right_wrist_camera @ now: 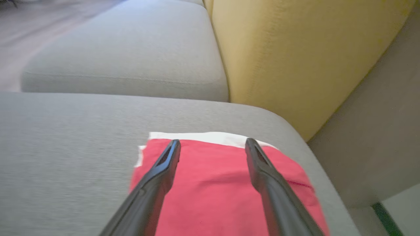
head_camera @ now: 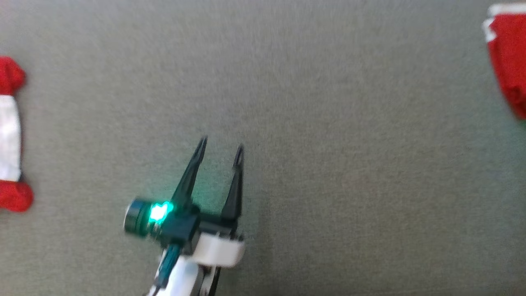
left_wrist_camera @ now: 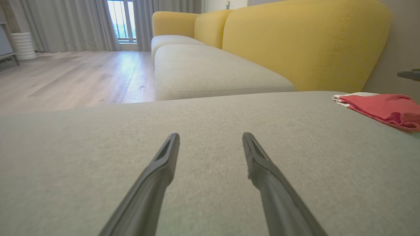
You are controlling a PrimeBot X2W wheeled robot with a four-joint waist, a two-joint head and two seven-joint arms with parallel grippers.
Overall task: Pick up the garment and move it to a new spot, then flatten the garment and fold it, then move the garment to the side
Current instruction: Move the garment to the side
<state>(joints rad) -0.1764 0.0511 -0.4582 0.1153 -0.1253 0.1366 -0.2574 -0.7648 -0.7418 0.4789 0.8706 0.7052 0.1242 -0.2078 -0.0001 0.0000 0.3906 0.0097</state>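
The garment (right_wrist_camera: 216, 190) is red with a white edge and lies folded flat on the grey seat cushion (right_wrist_camera: 72, 131), near its end by the yellow backrest. My right gripper (right_wrist_camera: 212, 142) hovers just above it, open, with the red cloth showing between and under the two dark fingers and nothing held. In the head view the garment (head_camera: 509, 61) sits at the upper right edge. My left gripper (head_camera: 222, 144) stands open over bare cushion, well left of the garment. In the left wrist view the left gripper (left_wrist_camera: 210, 135) is empty and the garment (left_wrist_camera: 384, 108) lies far right.
Another red and white cloth (head_camera: 10, 135) lies at the head view's left edge. Yellow backrests (left_wrist_camera: 302, 42) rise behind the cushion, with a second grey seat (left_wrist_camera: 210, 72) beyond it. Wooden floor (left_wrist_camera: 65, 75) and curtains lie further off.
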